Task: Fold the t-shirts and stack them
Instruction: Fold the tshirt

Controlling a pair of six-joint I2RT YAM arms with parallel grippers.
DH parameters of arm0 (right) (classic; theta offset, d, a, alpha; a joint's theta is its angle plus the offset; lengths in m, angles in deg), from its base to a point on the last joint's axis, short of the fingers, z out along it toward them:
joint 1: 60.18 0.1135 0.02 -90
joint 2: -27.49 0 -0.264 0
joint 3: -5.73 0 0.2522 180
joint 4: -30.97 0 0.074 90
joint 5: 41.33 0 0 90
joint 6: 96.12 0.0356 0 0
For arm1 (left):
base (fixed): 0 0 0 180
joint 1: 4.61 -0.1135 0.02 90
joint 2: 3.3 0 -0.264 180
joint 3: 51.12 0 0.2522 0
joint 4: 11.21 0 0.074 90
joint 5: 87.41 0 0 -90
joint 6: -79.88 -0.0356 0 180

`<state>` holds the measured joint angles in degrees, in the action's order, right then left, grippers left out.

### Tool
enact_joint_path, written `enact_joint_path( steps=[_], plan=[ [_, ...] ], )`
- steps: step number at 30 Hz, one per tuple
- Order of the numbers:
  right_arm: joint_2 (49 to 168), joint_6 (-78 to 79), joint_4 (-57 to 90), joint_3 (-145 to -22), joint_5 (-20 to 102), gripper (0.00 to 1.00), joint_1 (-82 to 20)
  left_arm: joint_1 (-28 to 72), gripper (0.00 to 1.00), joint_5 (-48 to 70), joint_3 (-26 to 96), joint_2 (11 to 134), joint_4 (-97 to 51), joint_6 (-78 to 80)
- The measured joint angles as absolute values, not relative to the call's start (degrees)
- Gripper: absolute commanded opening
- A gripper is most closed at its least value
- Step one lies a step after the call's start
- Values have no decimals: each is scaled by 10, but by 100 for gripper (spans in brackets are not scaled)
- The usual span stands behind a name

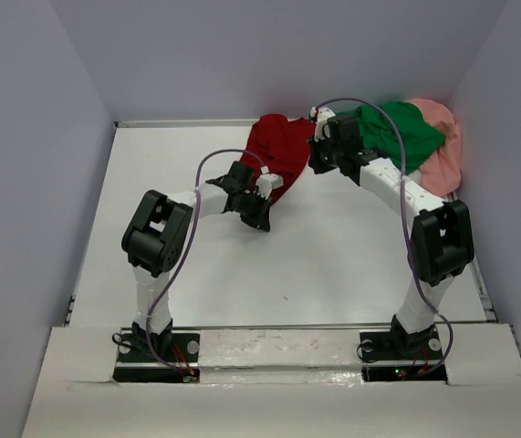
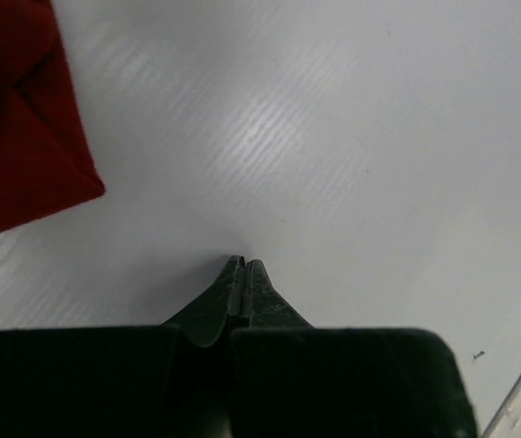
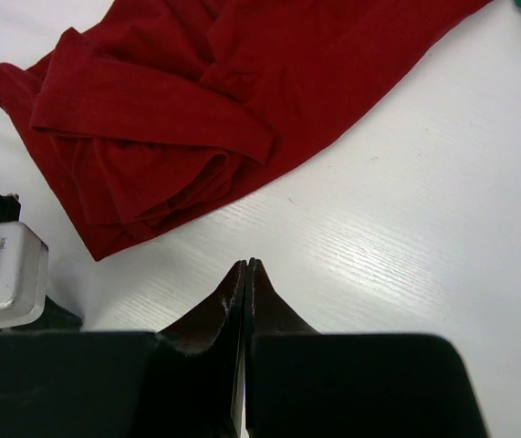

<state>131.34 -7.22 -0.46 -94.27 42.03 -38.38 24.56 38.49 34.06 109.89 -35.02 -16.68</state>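
Though three t-shirts crowd the far edge of the table (image 1: pixel 242 274) overhead, the dark red shirt (image 1: pixel 278 146) at 12 o'clock, the green shirt (image 1: pixel 406 132) and the salmon pink shirt (image 1: pixel 444 151) towards 2, none looks folded. Left wrist: the left gripper (image 2: pixel 244 265) has its fingers together, empty, with a red corner at 10 o'clock. Right wrist: the right gripper (image 3: pixel 245 265), likewise closed on nothing, faces the dark red shirt at 11, lying 8-to-2, but the left is probably the handier arm.

One dark red t-shirt (image 1: pixel 283 151), one green t-shirt (image 1: pixel 404 132), one pink t-shirt (image 1: pixel 442 157)
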Motion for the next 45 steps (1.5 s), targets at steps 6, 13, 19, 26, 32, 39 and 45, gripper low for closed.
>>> enact_joint_path(
  steps=[6, 13, 19, 26, 32, 39, 45],
  plan=[
    [1313, -72, -5, -943, 412, 0, -384, 246, 0, 307, 340, 1095, -311, -166],
    [1313, -72, -5, -942, 402, 0, -384, 246, 0, 232, 341, 1093, -269, -161],
    [1313, -70, -7, -935, 392, 0, -384, 246, 0, 201, 365, 1093, -248, -156],
    [1313, -67, -8, -934, 385, 0, -384, 246, 0, 180, 383, 1093, -219, -156],
    [1313, -67, -8, -934, 382, 0, -384, 246, 0, 175, 386, 1094, -213, -156],
    [1313, -67, -8, -934, 382, 0, -384, 247, 0, 182, 386, 1097, -217, -156],
    [1313, -67, -8, -934, 381, 0, -385, 253, 22, 174, 386, 1099, -232, -155]
  ],
)
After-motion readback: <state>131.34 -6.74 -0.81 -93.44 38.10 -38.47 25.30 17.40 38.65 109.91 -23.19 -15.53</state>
